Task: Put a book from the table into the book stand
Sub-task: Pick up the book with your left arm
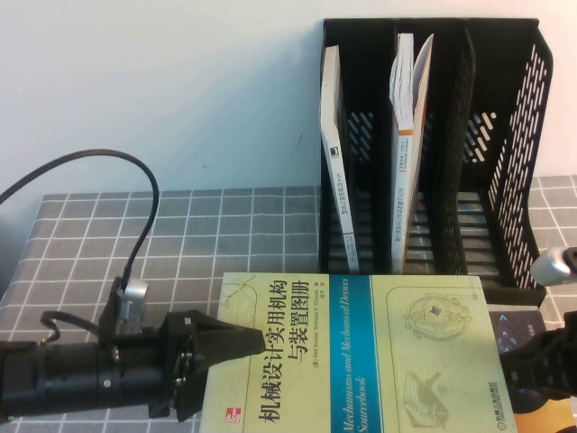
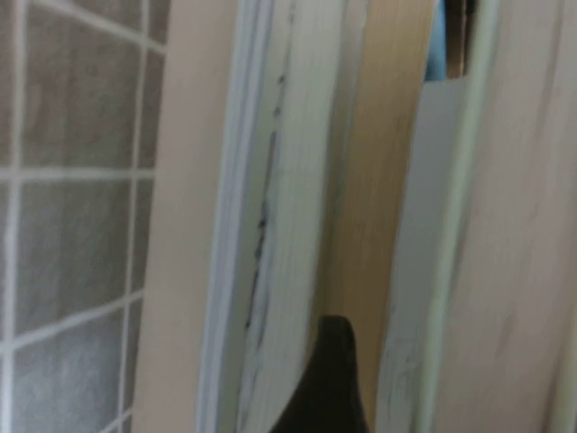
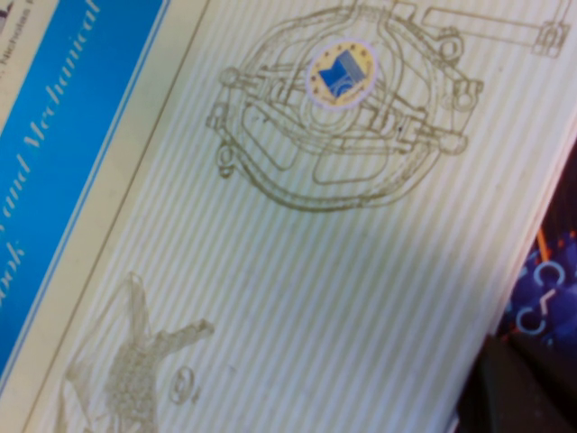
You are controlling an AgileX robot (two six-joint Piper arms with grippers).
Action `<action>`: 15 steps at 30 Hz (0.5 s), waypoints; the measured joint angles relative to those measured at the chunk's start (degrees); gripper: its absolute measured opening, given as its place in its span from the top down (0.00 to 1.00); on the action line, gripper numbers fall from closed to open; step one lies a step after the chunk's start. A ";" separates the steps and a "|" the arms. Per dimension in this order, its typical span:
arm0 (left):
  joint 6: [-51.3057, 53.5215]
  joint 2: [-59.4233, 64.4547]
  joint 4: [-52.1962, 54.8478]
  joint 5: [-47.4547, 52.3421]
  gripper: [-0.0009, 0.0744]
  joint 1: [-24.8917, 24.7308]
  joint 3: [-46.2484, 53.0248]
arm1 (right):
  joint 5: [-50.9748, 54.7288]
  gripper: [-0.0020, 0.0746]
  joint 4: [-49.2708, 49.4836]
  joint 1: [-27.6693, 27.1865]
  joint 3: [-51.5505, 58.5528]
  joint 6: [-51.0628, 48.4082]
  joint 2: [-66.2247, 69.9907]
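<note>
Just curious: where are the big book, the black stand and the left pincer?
Book (image 1: 433, 343), high view, cover.
Stand (image 1: 518, 135), high view, right wall.
Left pincer (image 1: 243, 344), high view, fingertips at the book's left edge.

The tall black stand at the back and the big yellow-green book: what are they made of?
The black three-slot book stand looks like moulded matte plastic, with slotted walls. The yellow-green book looks like paper, with a smooth printed cover. The left gripper is at its edge; the right gripper is alongside it.

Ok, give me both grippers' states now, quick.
Left gripper: at the book's left edge, fingers reaching into its pages; grip cannot be told.
Right gripper: at the book's right edge; cannot be told.
</note>
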 joint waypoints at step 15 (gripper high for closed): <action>0.31 0.45 0.58 -1.86 0.59 -0.12 -2.02 | 0.00 0.98 0.00 0.00 0.00 -0.18 0.00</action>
